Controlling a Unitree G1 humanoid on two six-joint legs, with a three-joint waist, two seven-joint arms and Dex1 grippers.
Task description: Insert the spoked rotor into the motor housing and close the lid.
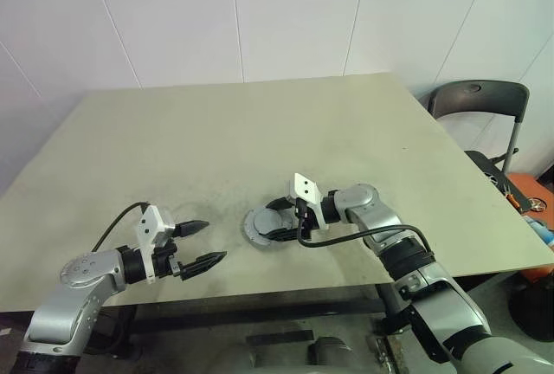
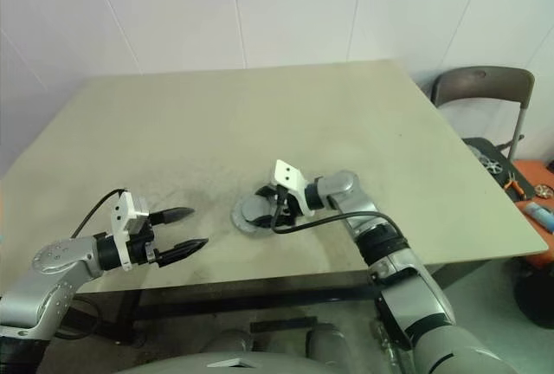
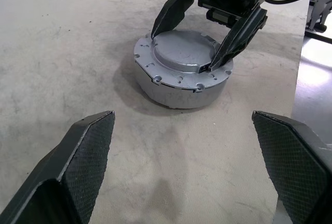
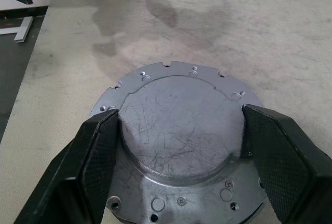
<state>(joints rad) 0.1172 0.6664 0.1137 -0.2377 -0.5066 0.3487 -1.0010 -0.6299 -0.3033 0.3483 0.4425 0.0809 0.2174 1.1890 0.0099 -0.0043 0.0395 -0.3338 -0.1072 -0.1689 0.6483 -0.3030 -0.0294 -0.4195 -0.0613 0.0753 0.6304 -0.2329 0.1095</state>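
Observation:
A round grey lid (image 3: 176, 76) lies flat on top of the grey motor housing (image 3: 171, 97), near the table's front edge. The housing's inside and the spoked rotor are hidden under it. My right gripper (image 1: 275, 221) reaches in from the right. Its two black fingers (image 4: 98, 151) press against either side of the lid's raised centre (image 4: 176, 130). My left gripper (image 1: 215, 241) hovers low over the table to the left of the housing. It is open wide, points at the housing from a short distance and has nothing between its fingers.
The beige table (image 1: 260, 132) stretches away behind the housing. A dark chair (image 1: 476, 101) stands off the table's right corner, with small tools on its seat and orange items (image 1: 528, 196) beside it. The table's front edge runs just below both grippers.

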